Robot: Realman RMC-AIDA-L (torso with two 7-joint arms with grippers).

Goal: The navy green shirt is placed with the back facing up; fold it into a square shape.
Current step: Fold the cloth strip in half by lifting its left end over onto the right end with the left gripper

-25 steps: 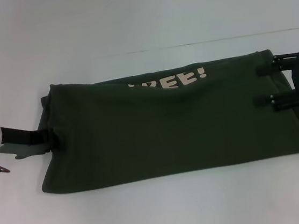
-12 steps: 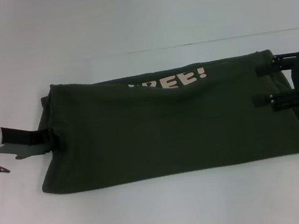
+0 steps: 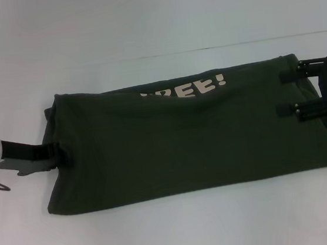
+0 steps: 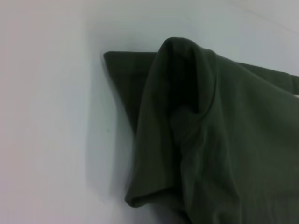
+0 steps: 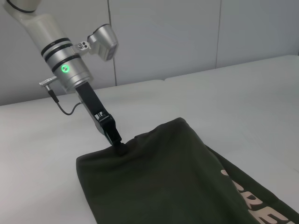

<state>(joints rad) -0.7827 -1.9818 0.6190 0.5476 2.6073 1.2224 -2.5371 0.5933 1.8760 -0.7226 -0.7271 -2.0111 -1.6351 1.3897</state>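
Shirt (image 3: 195,139) folded into long band across worktop (image 3: 151,17), lettering showing at far edge. Left gripper (image 3: 61,155) pinching left end; right gripper (image 3: 285,93) spread over right end.

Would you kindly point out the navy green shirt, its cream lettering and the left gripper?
navy green shirt (image 3: 189,143): head view, middle of the folded cloth.
cream lettering (image 3: 192,88): head view, middle letters.
left gripper (image 5: 117,143): right wrist view, tip at the shirt's edge.

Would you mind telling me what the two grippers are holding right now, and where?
The left gripper pinches the navy green shirt at its left edge; the right gripper is open over the right end and holds nothing.
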